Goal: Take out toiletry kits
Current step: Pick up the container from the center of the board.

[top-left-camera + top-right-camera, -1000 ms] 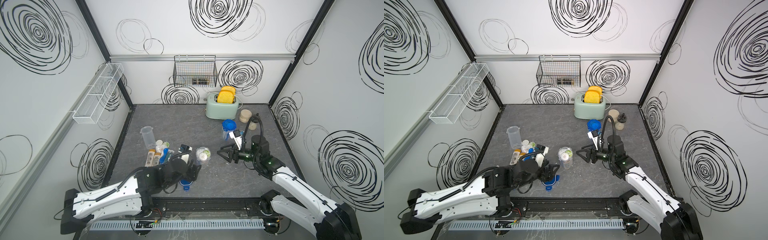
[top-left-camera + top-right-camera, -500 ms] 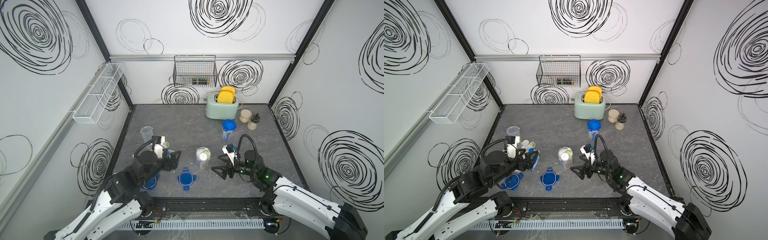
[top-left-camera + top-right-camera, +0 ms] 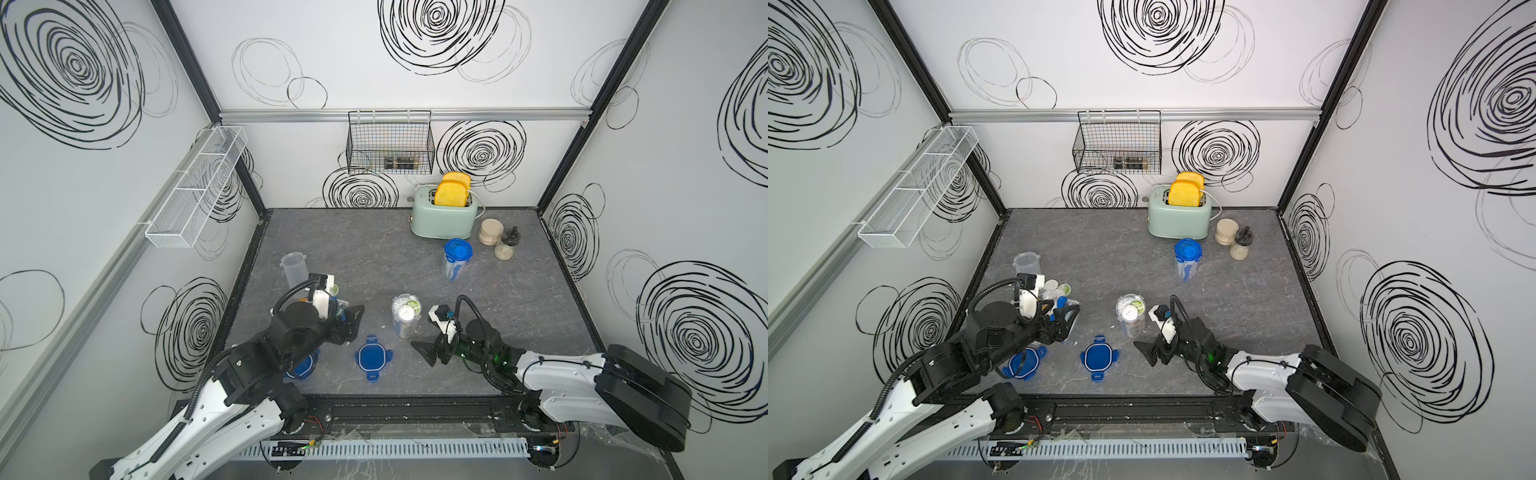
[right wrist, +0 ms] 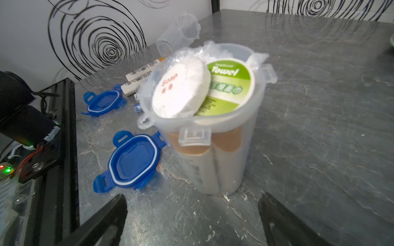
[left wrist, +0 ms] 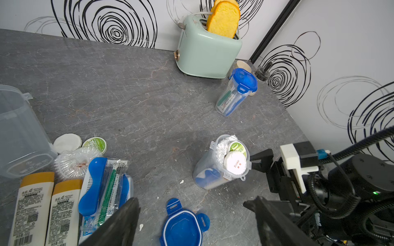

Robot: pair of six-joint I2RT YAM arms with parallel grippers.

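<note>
One toiletry kit lies spread at the table's left: two cream bottles [image 5: 32,204] with tan caps, a blue toothbrush packet [image 5: 102,185], round tins [image 5: 94,144] and a clear-wrapped piece [image 5: 74,164], beside an empty clear container [image 3: 293,268]. Another kit fills the lidless container [image 3: 405,316] [image 4: 211,119] in the middle, soap and towel tins on top. A third container [image 3: 456,259] stands lidded further back. My left gripper [image 3: 352,322] [image 5: 195,213] hangs open and empty by the spread items. My right gripper [image 3: 428,351] [image 4: 194,204] is open and empty, just in front of the lidless container.
Two blue lids [image 3: 371,358] [image 3: 301,368] lie near the front edge between the arms. A green toaster [image 3: 444,216] with bread and two beige-filled jars [image 3: 490,232] stand at the back right. A wire basket [image 3: 390,145] hangs on the back wall, a mesh shelf [image 3: 195,187] on the left wall.
My left arm swung back from the front middle to the left, uncovering a second blue lid. My right gripper drew back toward the front and stayed open.
</note>
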